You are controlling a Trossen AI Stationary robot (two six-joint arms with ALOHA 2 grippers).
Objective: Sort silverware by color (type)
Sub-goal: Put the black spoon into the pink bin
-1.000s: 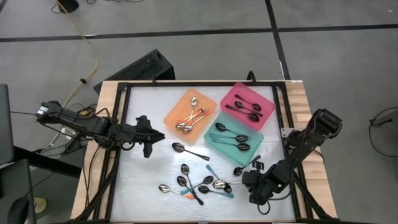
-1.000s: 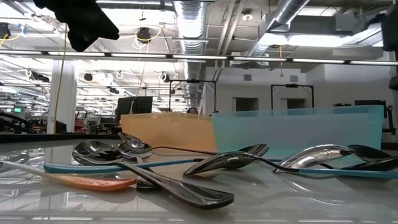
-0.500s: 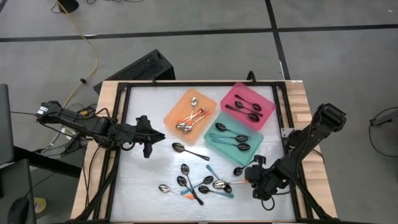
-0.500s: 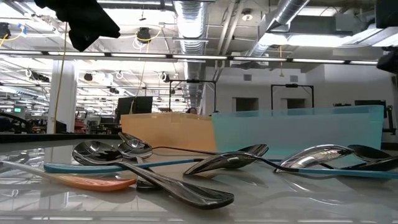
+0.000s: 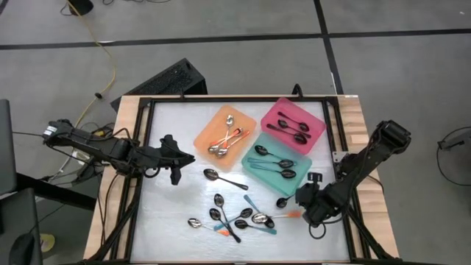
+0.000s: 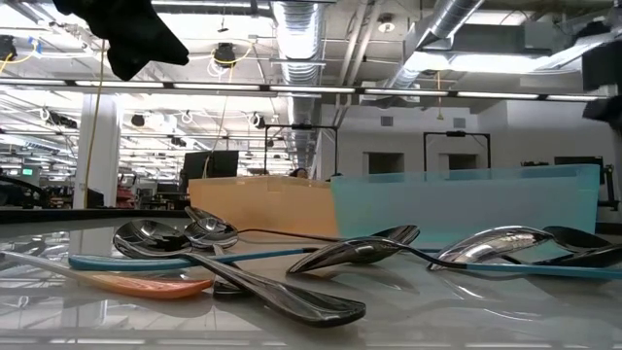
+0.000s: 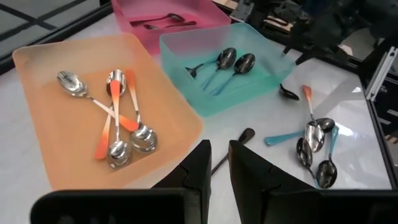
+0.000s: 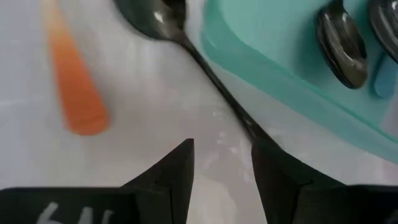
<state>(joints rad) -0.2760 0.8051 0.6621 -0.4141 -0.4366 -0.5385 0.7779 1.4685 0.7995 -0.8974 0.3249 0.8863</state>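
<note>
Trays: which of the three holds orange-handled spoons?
The orange tray, farthest left of the three; the teal tray and pink tray hold only dark spoons.

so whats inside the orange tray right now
The orange tray holds a small crossed pile of orange-handled spoons, at least three shiny bowls showing in the left wrist view. Where the handles overlap, the exact count can't be told.

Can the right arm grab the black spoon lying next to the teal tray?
Probably yes. The right gripper is open and empty, just short of the black spoon beside the teal tray. Nothing lies between them, though the tray wall sits close alongside the handle.
</note>
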